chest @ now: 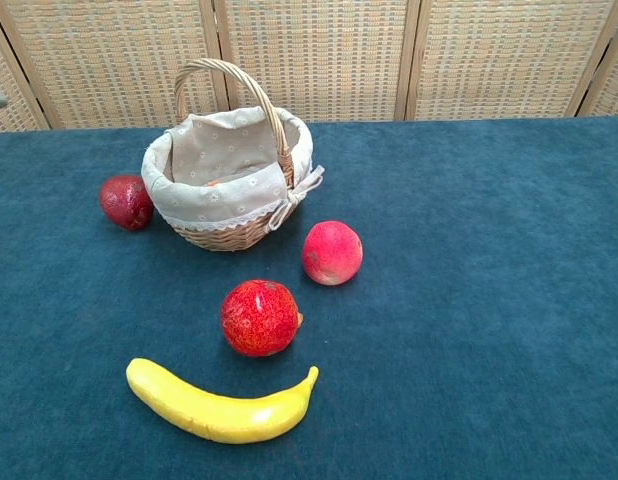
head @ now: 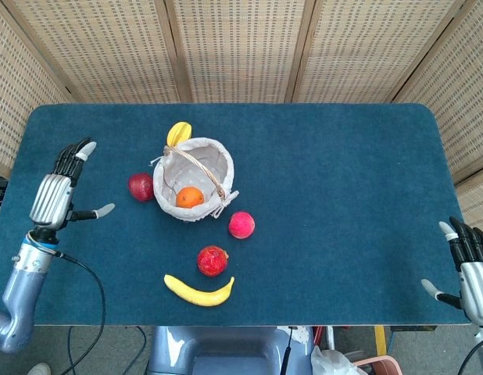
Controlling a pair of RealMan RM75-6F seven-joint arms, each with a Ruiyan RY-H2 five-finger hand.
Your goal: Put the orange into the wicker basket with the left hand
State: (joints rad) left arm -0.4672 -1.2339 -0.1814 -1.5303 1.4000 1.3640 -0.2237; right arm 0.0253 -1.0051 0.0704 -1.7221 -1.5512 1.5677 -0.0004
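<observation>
Orange sits inside the wicker basket, on the cloth lining, lower part of the basket, centre-left of the head view. In the chest view only a sliver of orange peeks over the basket's front rim, upper left of the frame.

Left hand is at the left edge of the head view, well apart from the basket, over the blue table. Fingers straight and spread, thumb out to the side, holding nothing. Chest view shows no more of it than a grey tip at the far left edge.

Right hand is at the lower right corner of the head view, by the table's edge. Fingers extended and apart, thumb sticking out left, nothing in it. Not visible in the chest view.

Other stuff on the table:
- dark red fruit just left of the basket, close to or touching it; can't tell which
- yellow fruit just behind the basket's top rim, partly hidden
- pink-red peach-like fruit just right of and below the basket
- red pomegranate below that, near centre-bottom
- banana just below the pomegranate, curved ends up

Basket handle stands upright; a cloth bow hangs on its right side in the chest view.
</observation>
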